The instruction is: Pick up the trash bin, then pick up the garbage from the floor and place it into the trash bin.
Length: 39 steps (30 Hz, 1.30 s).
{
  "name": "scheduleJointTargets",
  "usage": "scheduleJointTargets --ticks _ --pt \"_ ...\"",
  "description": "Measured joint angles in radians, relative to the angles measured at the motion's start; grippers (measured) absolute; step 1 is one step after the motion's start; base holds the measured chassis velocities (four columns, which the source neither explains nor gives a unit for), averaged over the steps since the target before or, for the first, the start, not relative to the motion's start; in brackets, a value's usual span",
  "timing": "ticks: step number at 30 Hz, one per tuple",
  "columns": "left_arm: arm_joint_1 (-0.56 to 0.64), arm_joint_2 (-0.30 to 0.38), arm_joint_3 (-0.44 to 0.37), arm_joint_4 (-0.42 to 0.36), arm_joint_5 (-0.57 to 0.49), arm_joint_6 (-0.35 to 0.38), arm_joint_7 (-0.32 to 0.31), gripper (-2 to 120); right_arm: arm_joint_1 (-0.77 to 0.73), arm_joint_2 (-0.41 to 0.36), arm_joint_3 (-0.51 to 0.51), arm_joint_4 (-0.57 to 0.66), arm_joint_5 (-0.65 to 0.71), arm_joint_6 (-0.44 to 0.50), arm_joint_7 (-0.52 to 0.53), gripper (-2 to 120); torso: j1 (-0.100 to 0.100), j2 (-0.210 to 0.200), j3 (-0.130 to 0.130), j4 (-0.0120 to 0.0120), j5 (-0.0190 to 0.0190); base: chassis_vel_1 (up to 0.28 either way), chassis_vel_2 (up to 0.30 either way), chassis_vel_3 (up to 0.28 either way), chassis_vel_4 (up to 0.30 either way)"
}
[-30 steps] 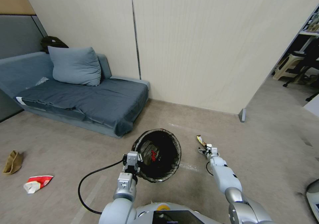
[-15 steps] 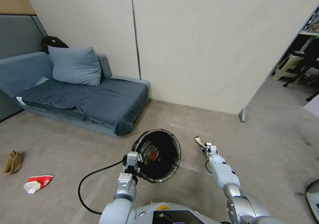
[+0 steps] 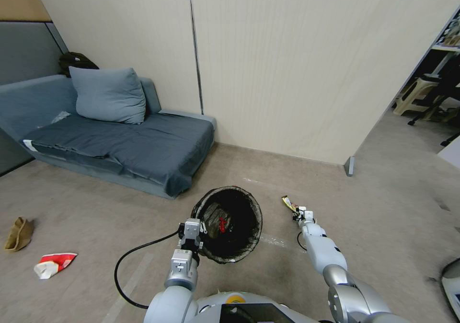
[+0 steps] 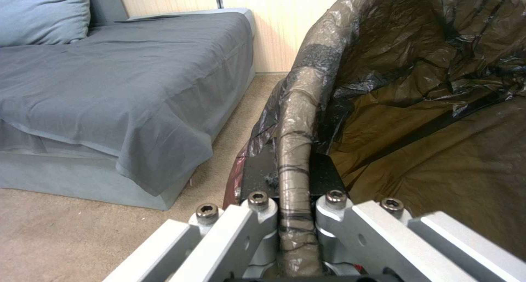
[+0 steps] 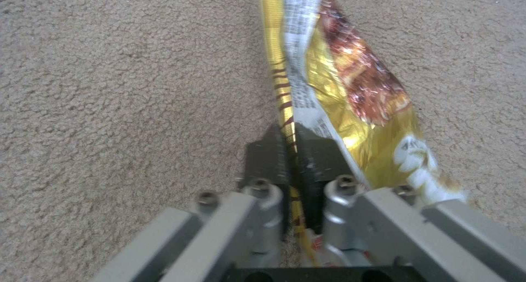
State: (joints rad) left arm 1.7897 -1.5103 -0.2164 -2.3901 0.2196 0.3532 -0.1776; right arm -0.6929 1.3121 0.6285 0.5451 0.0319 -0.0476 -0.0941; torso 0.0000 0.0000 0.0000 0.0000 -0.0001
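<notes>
Now | left gripper pinches the trash bin rim so it stays open | right gripper squeezes a yellow wrapper beside the bin, above the floor, to drop in

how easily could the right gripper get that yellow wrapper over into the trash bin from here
Probably yes: the right gripper is shut on the yellow wrapper, the trash bin hangs open-mouthed close by in the left gripper, nothing between.

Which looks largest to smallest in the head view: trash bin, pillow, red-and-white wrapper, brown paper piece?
1. Pillow
2. Trash bin, nearer the camera, so its rank against the pillow is unsure
3. Red-and-white wrapper and brown paper piece look alike
</notes>
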Motion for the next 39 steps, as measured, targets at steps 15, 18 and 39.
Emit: scheduleJointTargets --ticks 15,18,39 --pt "-0.006 -0.001 0.008 0.017 0.000 -0.003 0.000 1 -0.049 0.010 -0.003 0.081 0.015 0.041 -0.001 0 0.000 0.000 0.000 0.0001 0.0000 0.000 0.000 0.000 0.000" --pt "-0.006 -0.001 0.008 0.017 0.000 -0.003 0.000 1 -0.069 0.012 -0.007 0.116 0.023 0.062 -0.001 0 0.000 0.000 0.000 0.0001 0.0000 0.000 0.000 0.000 0.000" --pt "-0.021 0.006 0.020 0.043 -0.006 -0.003 0.001 1 -0.503 0.035 -0.069 1.214 0.303 0.119 -0.124 0 0.000 0.000 0.000 0.0003 -0.0008 0.000 0.000 0.000 0.000"
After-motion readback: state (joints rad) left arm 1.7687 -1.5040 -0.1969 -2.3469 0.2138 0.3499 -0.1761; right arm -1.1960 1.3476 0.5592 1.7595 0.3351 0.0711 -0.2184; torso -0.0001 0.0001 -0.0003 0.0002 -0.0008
